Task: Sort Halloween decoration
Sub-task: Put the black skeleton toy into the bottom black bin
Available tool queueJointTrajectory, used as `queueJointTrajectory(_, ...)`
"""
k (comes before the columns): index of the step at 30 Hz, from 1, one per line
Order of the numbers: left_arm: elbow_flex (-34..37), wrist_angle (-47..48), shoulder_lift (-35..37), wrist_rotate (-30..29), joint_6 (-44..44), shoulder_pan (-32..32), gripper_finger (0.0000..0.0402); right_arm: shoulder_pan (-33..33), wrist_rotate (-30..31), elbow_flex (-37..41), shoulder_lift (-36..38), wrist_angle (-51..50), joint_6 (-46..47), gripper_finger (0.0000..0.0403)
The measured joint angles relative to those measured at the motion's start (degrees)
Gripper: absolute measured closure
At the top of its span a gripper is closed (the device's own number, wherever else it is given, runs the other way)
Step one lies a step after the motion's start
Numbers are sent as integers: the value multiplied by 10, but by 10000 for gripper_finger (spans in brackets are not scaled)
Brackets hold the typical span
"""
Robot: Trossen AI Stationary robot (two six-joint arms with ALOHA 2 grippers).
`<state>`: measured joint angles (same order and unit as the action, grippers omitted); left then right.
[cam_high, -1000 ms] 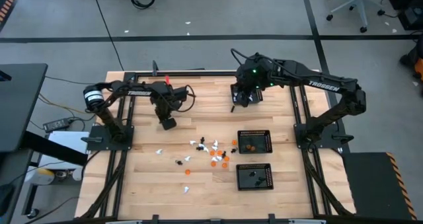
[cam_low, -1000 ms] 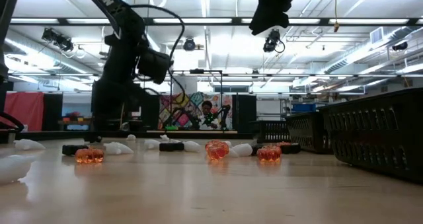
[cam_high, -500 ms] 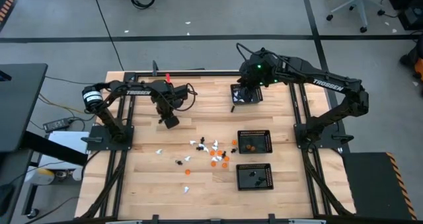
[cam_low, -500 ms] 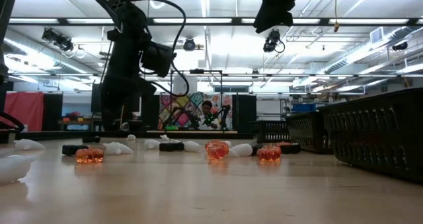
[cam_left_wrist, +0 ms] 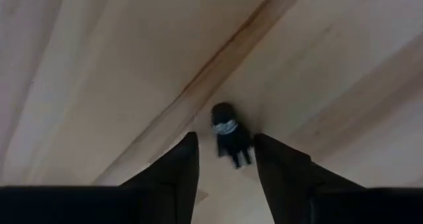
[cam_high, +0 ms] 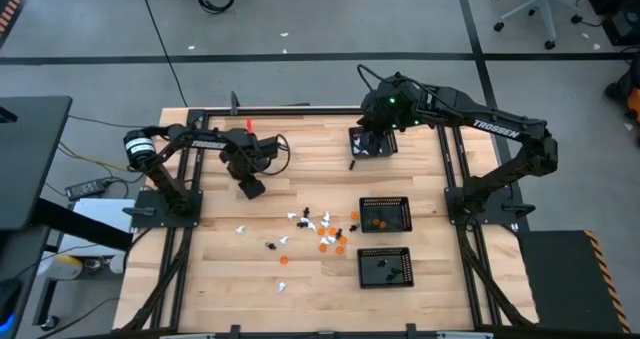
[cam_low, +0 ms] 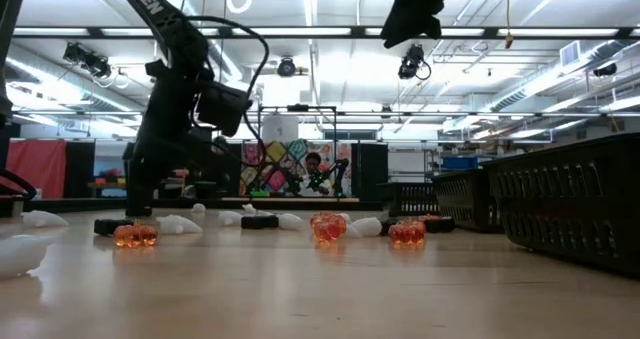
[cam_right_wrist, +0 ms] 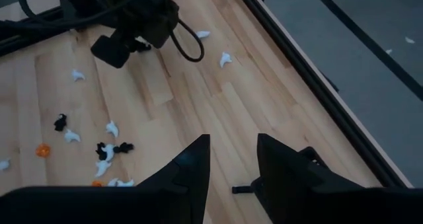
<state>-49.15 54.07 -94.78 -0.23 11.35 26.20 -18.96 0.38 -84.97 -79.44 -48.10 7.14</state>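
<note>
Small white, orange and black Halloween decoration figures lie scattered on the wooden table, mostly mid-table. One black figure lies flat on the wood apart from them. My left gripper points straight down over it, open, a finger on either side, and I see no touch. In the high view this gripper is at the table's left half. My right gripper hangs high over the far middle, open, with nothing between its fingers.
Two black mesh trays stand right of the pile: one holds orange figures, the nearer one holds black ones. In the low view orange figures and white ones dot the tabletop. A metal frame borders the table.
My left gripper has sunk toward the tabletop and shifted slightly toward the table's left edge. The right arm has shifted slightly.
</note>
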Motion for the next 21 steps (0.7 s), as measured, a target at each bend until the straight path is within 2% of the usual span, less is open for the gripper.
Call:
queueJointTrajectory(7, 19, -28, 3, 13, 9, -3, 278, 2, 0, 0, 0, 0, 2, 273)
queueJointTrajectory(14, 22, -36, 4, 14, -5, -12, 384, 2, -1, 0, 0, -1, 3, 273)
queueJointTrajectory(21, 13, -28, 9, 10, -5, -22, 391, 2, -4, 0, 0, -1, 3, 273)
